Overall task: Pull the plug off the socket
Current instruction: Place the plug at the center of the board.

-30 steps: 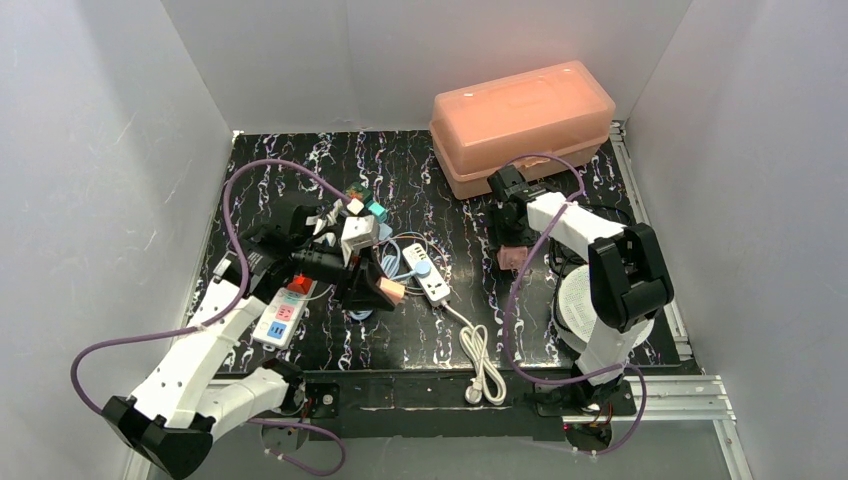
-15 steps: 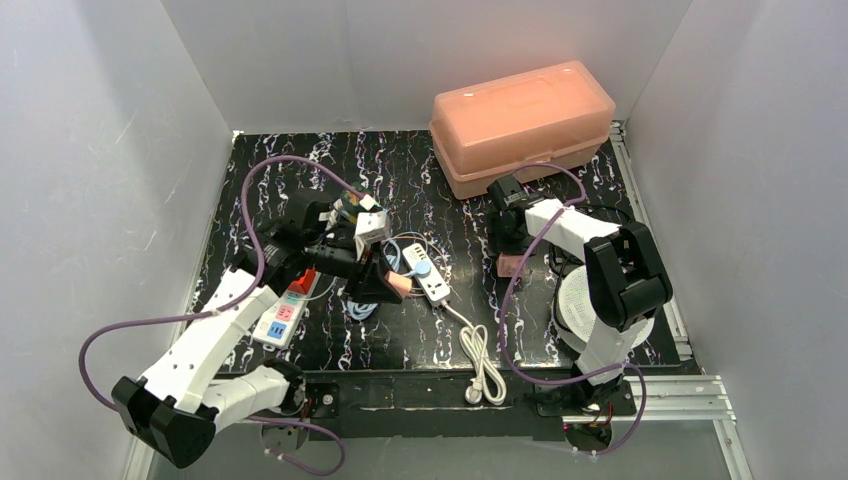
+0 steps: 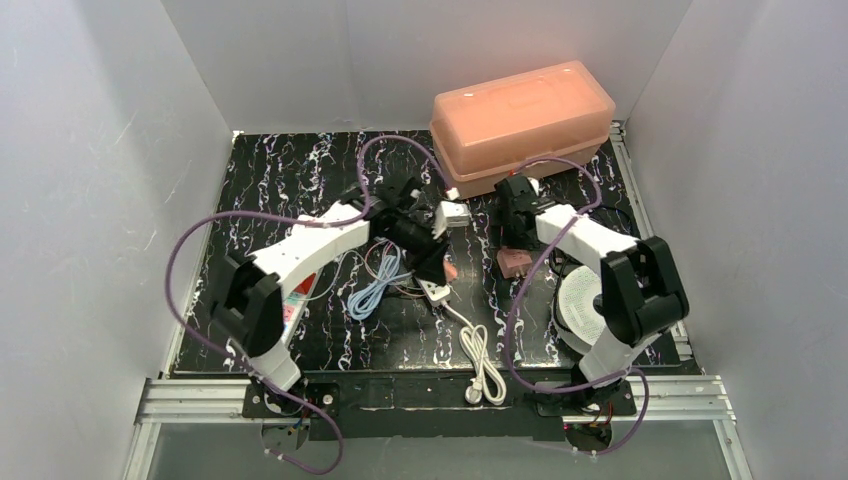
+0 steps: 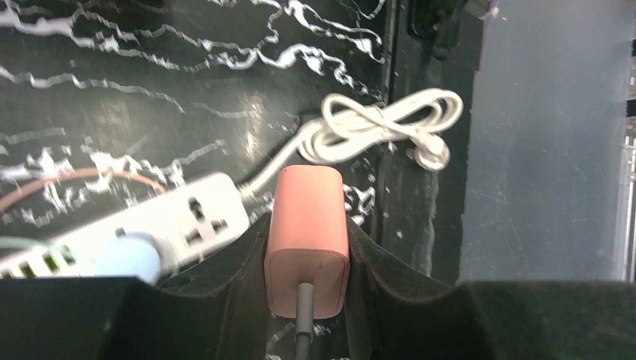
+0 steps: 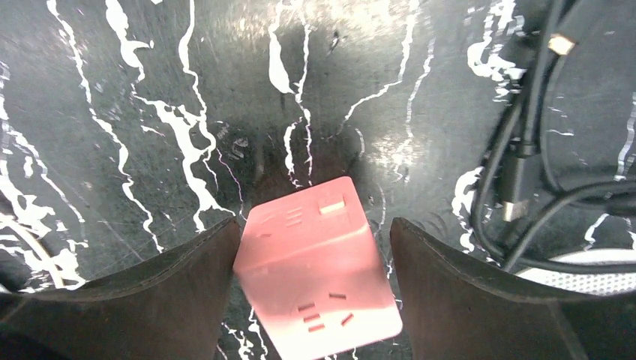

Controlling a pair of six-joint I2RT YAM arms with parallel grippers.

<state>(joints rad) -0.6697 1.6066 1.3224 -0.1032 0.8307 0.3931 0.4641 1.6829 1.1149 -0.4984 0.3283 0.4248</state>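
A salmon-pink plug [image 4: 307, 240] with a grey cable at its back sits clamped between my left gripper's [image 4: 306, 225] fingers, held above the mat beside a white power strip [image 4: 180, 217]. In the top view the left gripper [image 3: 440, 262] hangs over the mat's middle, with the plug [image 3: 451, 270] showing at its tip. The pink cube socket [image 5: 319, 262] lies on the mat between the spread fingers [image 5: 442, 277] of my right gripper [image 5: 315, 247], with a gap on its right side. In the top view the socket [image 3: 513, 262] sits just below the right gripper [image 3: 515, 245]. Plug and socket are apart.
An orange lidded box [image 3: 520, 115] stands at the back right. A coiled white cord [image 3: 482, 355] runs from the power strip [image 3: 433, 290] toward the front edge. A light-blue cable [image 3: 375, 290] lies left of the strip. Black cables [image 5: 525, 150] and a white round disc [image 3: 578, 300] lie right of the socket.
My left arm swung right and back across the mat, carrying the plug toward the centre. My right gripper's fingers spread apart around the pink socket.
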